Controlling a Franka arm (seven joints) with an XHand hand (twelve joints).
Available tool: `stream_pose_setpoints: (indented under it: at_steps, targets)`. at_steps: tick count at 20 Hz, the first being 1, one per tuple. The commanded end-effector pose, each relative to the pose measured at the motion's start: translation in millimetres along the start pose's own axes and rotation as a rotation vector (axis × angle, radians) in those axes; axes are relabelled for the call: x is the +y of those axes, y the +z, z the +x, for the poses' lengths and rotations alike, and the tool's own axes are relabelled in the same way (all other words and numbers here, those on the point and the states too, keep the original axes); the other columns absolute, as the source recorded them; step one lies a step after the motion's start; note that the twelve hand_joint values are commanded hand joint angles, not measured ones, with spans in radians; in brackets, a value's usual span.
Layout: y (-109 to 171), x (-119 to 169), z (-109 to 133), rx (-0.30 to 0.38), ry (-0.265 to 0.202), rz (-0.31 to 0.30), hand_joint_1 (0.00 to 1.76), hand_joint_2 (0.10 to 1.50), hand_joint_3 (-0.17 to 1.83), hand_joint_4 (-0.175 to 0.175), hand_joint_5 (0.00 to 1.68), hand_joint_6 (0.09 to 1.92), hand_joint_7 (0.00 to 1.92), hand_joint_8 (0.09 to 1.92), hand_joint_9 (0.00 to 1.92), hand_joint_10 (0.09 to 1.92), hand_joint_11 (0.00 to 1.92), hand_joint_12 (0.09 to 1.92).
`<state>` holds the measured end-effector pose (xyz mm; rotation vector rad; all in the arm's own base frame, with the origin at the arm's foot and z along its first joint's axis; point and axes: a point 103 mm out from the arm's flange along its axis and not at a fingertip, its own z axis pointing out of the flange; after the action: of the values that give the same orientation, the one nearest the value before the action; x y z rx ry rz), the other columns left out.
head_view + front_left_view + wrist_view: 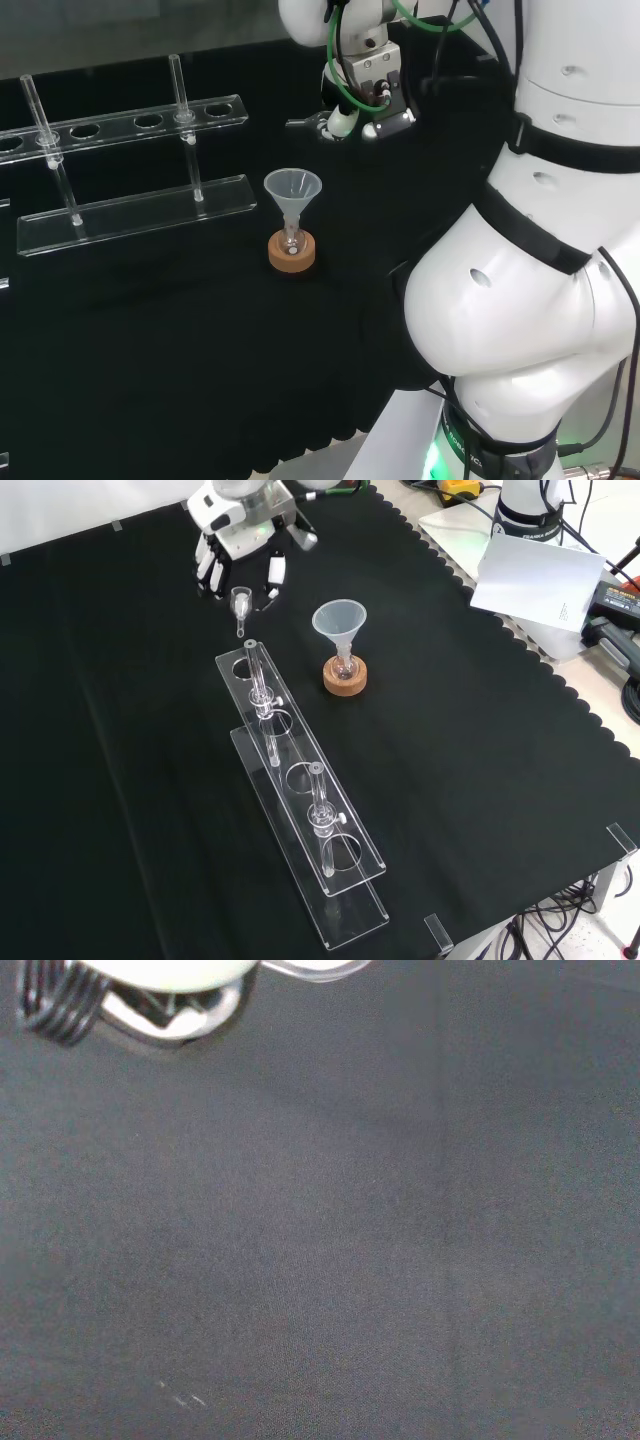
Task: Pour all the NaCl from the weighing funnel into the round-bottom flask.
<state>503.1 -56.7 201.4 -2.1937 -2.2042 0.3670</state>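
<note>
Front view showed your hand [240, 565] pinching the weighing funnel [241, 606]; you needed to carry it rightward over the flask's funnel [340, 622] before tipping, spout centred.

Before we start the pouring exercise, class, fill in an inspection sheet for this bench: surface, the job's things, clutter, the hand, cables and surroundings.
Surface: black cloth covers the bench, with a scalloped edge on the front view's right.
Job's things: a clear funnel sits in a small flask on a cork ring; a small clear weighing funnel is at the hand's fingertips.
Clutter: a clear tube rack holding two glass tubes.
Hand: the hand is raised above the cloth, fingers curled round the weighing funnel.
Cables: green and black cables run along the arm.
Surroundings: a sheet of paper lies past the cloth's edge.
</note>
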Motion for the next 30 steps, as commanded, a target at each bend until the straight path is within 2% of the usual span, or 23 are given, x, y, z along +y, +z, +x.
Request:
stream_pose_setpoints:
  at_steps: [1, 11, 18, 25, 30]
  targets:
    - [-9.3, -21.1, 2.3, 0.006, 0.024, -0.013, 1.13, 0.64, 0.67, 0.175, 1.29, 0.65, 0.7, 0.63, 1.03, 0.34, 0.91, 1.01]
    - [-44.7, -81.6, 1.3, -0.029, 0.078, -0.014, 1.13, 0.64, 0.67, 0.175, 1.29, 0.65, 0.69, 0.64, 1.02, 0.33, 0.91, 1.0]
    - [-50.7, -126.2, 5.7, -0.05, 0.114, 0.008, 1.13, 0.64, 0.67, 0.175, 1.29, 0.65, 0.69, 0.64, 1.02, 0.32, 0.92, 1.0]
    - [-51.8, -161.5, 21.2, -0.085, 0.109, 0.034, 1.13, 0.64, 0.68, 0.175, 1.29, 0.65, 0.68, 0.64, 1.03, 0.32, 0.92, 1.0]
    - [-50.5, -172.2, 28.2, -0.101, 0.095, 0.059, 1.13, 0.64, 0.68, 0.175, 1.29, 0.65, 0.68, 0.64, 1.03, 0.32, 0.93, 0.99]
